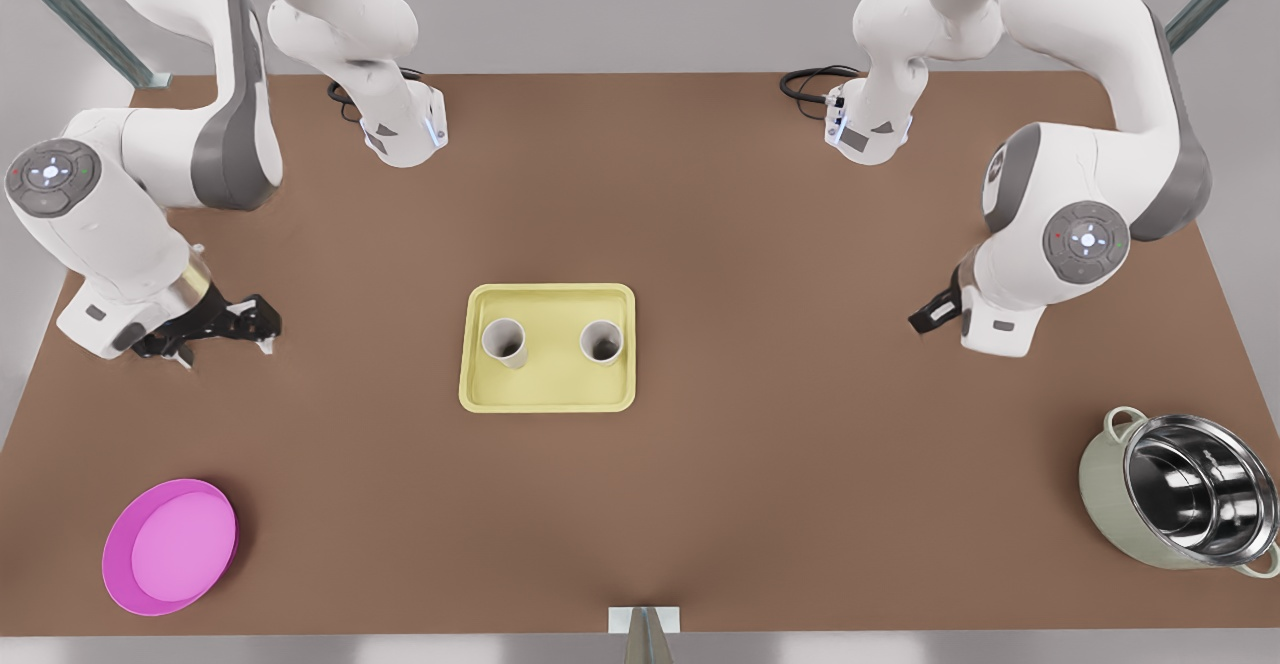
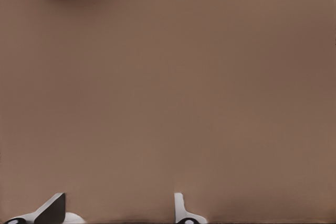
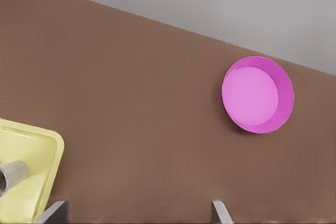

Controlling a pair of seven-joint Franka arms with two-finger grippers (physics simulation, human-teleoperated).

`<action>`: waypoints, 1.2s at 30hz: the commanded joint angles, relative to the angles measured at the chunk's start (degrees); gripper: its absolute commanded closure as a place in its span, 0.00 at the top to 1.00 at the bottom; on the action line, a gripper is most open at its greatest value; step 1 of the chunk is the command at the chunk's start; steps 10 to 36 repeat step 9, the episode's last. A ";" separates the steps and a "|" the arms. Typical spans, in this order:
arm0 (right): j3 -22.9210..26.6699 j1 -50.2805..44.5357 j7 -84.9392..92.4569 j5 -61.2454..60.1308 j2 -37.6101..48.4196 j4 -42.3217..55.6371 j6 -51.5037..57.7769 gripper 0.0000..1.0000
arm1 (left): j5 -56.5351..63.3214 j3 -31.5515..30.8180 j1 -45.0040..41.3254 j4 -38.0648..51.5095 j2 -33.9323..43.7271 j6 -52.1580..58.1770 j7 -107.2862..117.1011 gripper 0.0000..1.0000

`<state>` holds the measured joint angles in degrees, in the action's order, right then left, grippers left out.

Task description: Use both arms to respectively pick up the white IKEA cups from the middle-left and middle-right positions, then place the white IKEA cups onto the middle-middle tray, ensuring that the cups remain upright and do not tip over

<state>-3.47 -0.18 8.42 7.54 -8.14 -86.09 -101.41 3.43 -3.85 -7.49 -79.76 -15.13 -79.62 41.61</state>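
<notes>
The brown table (image 1: 700,194) spreads under me, and my two white arms bend over it from the far edge, one at each side. The steel pot (image 1: 1185,489) sits at the near corner on the front view's right, and the pink bowl (image 1: 170,544) at the near corner on the front view's left; both stand well apart from everything else. In the middle lies the yellow tray (image 1: 548,394), with nothing between it and my claws but bare table. My right gripper (image 1: 225,329), on the front view's left, hangs low over the table with its fingers spread and nothing in them. My left gripper (image 1: 930,316), on the front view's right, is likewise open and empty. Both white cups (image 1: 505,342) (image 1: 601,341) stand upright side by side on the tray, apart from each other.
</notes>
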 commanded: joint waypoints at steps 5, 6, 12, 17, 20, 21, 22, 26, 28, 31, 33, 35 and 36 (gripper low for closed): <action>1.27 -0.09 -13.52 -3.23 2.43 -2.68 10.36 1.00 | -4.13 -0.37 1.51 -0.22 0.45 4.21 -47.32 1.00; 1.53 -0.09 -13.52 -3.23 2.52 -2.68 10.97 1.00 | -4.13 -0.37 1.51 -0.22 0.45 4.56 -47.32 1.00; 1.71 0.00 -13.43 -3.23 2.78 -2.68 11.24 1.00 | -4.22 -0.37 1.60 -0.31 0.45 5.35 -47.32 1.00; 1.71 0.00 -13.43 -3.23 2.78 -2.68 11.24 1.00 | -4.22 -0.37 1.60 -0.31 0.45 5.35 -47.32 1.00; 1.71 0.00 -13.43 -3.23 2.78 -2.68 11.24 1.00 | -4.22 -0.37 1.60 -0.31 0.45 5.35 -47.32 1.00; 1.71 0.00 -13.43 -3.23 2.78 -2.68 11.24 1.00 | -4.22 -0.37 1.60 -0.31 0.45 5.35 -47.32 1.00; 1.71 0.00 -13.43 -3.23 2.78 -2.68 11.24 1.00 | -4.22 -0.37 1.60 -0.31 0.45 5.35 -47.32 1.00; 1.71 0.00 -13.43 -3.23 2.78 -2.68 11.24 1.00 | -4.22 -0.37 1.60 -0.31 0.45 5.35 -47.32 1.00; 1.71 0.00 -13.43 -3.23 2.78 -2.68 11.24 1.00 | -4.22 -0.37 1.60 -0.31 0.45 5.35 -47.32 1.00; 1.71 0.00 -13.43 -3.23 2.78 -2.68 11.24 1.00 | -4.22 -0.37 1.60 -0.31 0.45 5.35 -47.32 1.00; 1.71 0.00 -13.43 -3.23 2.78 -2.68 11.24 1.00 | -4.22 -0.37 1.60 -0.31 0.45 5.35 -47.32 1.00; 1.71 0.00 -13.43 -3.23 2.78 -2.68 11.24 1.00 | -4.22 -0.37 1.60 -0.31 0.45 5.35 -47.32 1.00; 1.71 0.00 -13.43 -3.23 2.78 -2.68 11.24 1.00 | -4.22 -0.37 1.60 -0.31 0.45 5.35 -47.32 1.00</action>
